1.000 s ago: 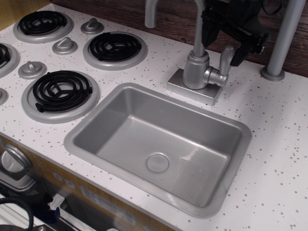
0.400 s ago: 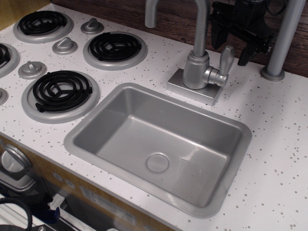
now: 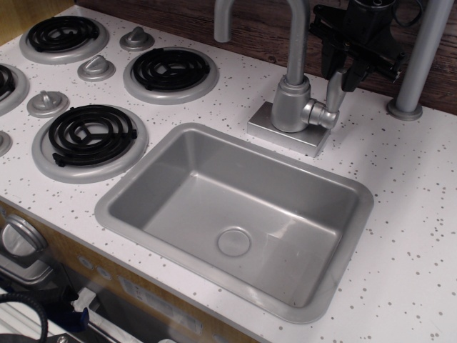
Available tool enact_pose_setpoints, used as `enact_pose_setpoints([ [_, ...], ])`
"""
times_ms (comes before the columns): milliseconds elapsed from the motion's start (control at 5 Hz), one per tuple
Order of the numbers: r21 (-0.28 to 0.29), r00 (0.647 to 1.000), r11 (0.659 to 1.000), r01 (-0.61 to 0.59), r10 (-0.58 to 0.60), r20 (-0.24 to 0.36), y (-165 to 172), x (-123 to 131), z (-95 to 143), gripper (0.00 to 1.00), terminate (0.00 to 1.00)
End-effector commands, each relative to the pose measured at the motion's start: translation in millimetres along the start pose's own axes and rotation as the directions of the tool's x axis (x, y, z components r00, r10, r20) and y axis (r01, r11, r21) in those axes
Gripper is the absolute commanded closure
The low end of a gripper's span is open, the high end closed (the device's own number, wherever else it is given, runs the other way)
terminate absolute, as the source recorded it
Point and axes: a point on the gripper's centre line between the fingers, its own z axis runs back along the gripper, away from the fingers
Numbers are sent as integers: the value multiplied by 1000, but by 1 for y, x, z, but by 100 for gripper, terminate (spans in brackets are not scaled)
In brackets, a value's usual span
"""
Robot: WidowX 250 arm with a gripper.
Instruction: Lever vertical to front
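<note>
- The black gripper (image 3: pixel 341 66) hung at the back right of the counter, near the rear edge, reaching down from the top edge of the view.
- Its wrist and upper body were cut off by the frame, so only the lower part showed.
- Two dark fingers (image 3: pixel 352 77) pointed downward and slightly forward, standing a little apart.
- The fingertips sat at the upper end of the lever (image 3: pixel 333 96), one on each side; whether they pressed on it could not be told.
</note>
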Motion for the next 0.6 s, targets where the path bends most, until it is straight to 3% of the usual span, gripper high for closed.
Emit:
enact_pose_setpoints([
  [0, -9, 992, 992, -123, 123, -26, 5, -15, 17, 100, 0],
  [200, -21, 984, 987, -159, 157, -79, -1, -24, 19, 100, 0],
  [400, -28, 981, 984, -177, 174, -88, -3, -30, 15, 100, 0],
])
